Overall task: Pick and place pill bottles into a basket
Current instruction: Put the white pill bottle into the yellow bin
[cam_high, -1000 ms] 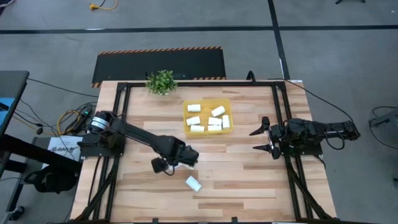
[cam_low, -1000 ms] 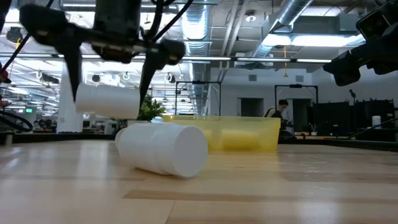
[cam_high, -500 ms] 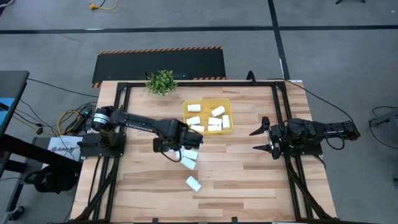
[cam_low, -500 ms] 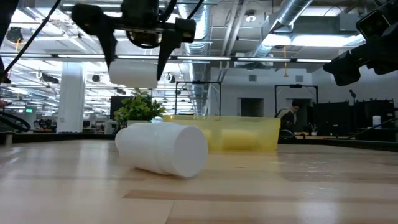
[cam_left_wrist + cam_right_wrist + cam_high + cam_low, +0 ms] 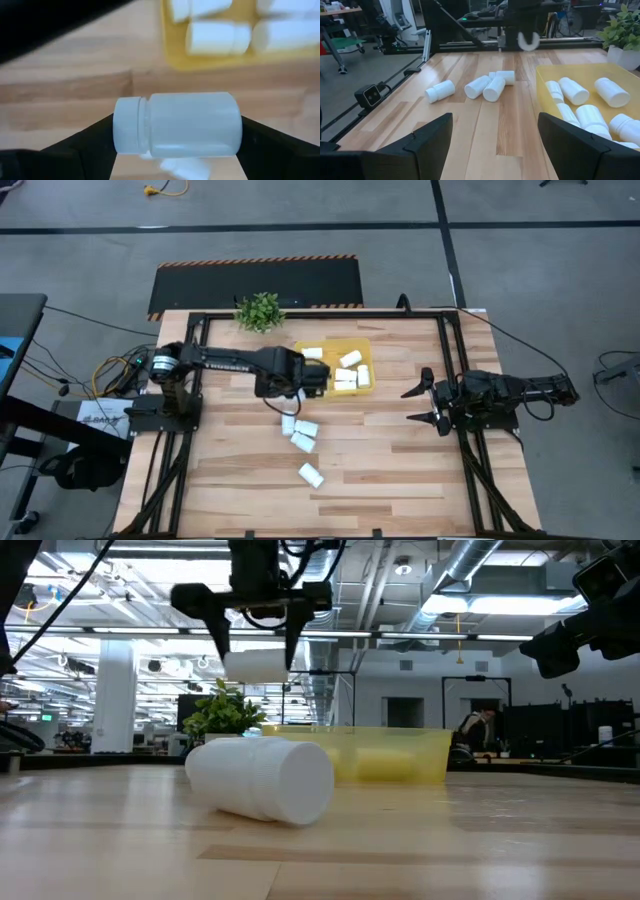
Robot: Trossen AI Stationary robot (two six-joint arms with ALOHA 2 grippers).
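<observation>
**Left hand carrying a bottle to the edge of the basket**

The left hand hangs above the bench at the near-left rim of the yellow basket, its two fingers clamped on one pill bottle. The bottle lies on its side across the grip, long axis level with the bench, cap to one side. From the hand, the basket lies just ahead: the left wrist view shows its yellow edge and the bottles already inside directly beyond the held bottle, so the release appears to call for only a short advance over the wall. The low view shows the held bottle well above the basket's rim height, so the wall should be cleared.

Several bottles already lie in the basket. Four more remain on the bench: three close together just nearer the front, and one farther toward the front edge. All four are nearer the left arm.

The right hand waits at the right side of the bench, well apart from the basket, fingers spread and holding nothing.
</observation>
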